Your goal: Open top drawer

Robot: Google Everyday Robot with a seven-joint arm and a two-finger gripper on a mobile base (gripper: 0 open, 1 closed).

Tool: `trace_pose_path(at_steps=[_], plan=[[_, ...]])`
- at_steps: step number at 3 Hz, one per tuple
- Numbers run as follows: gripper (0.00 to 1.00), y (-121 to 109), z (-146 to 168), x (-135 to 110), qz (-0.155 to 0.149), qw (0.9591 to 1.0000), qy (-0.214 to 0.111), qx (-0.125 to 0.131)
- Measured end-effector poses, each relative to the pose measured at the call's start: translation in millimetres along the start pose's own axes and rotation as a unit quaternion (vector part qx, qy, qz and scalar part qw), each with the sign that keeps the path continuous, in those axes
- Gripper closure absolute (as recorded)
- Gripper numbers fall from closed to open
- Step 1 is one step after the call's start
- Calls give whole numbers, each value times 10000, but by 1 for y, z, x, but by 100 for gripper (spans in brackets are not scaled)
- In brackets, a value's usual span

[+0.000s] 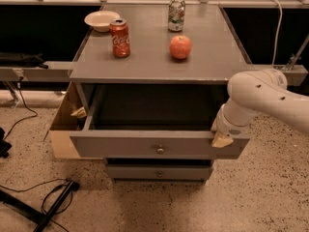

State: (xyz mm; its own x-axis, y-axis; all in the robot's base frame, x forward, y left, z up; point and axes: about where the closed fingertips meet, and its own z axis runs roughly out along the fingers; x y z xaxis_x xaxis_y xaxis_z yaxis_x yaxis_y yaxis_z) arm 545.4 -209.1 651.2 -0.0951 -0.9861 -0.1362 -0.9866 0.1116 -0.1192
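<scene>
Grey painted wood makes up the whole cabinet (207,62). Its top drawer (125,146) stands pulled well out toward the camera, with the wide flat front forward of the cabinet top's edge and the bare, dark inside open to view. A small round metal knob (160,150) sits at the centre of that front. Below it, a narrower lower drawer (140,172) with its own small knob sits further back.

The white robot arm (263,98) comes in from the right edge and bends down to the drawer's right end. The gripper (221,139) is at the top edge of the drawer front, close to the right corner, and a tan part of it lies against the outer face of the wood. I cannot tell from this view whether it is clamped on the front or only resting against it.

On the cabinet top, a red Coca-Cola can (119,37) stands upright toward the left, with a white bowl (101,21) just behind it near the back-left corner. A red apple (180,47) lies near the middle, and a green-and-white soda can (176,14) stands upright behind it. All four are apart from one another.

A cardboard box (60,132) sits against the cabinet's left side. Black cables (53,202) trail over the speckled floor (241,202) at lower left.
</scene>
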Motion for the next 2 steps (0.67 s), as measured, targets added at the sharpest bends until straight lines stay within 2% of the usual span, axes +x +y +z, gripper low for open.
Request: trace_pose_path(at_steps=[1, 2], plan=[[100, 12, -3, 1, -173, 9997, -149, -42], [100, 11, -2, 1, -174, 9997, -149, -42]])
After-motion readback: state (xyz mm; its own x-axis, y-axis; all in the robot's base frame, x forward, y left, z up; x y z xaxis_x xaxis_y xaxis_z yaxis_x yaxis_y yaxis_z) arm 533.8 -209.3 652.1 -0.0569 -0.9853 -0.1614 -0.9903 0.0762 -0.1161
